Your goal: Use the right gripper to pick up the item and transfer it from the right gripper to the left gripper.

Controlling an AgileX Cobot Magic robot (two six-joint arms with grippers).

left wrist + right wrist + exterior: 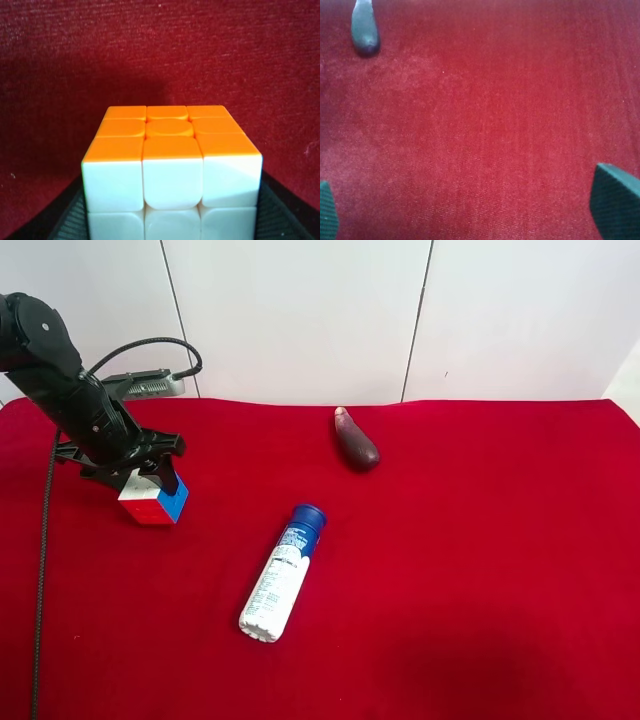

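left tool [148, 477] is clamped on a rubik's cube [155, 502], its dark fingers [65, 220] pressed against both sides; the cube sits on the red table [480, 540] with orange face up and white face toward the wrist camera. right tool [475, 212] stands wide open over bare cloth, holding nothing. a blue-capped white bottle [283, 573] lies near the cube, and a dark eggplant [355, 440] lies beyond the bottle, well apart from the cube.
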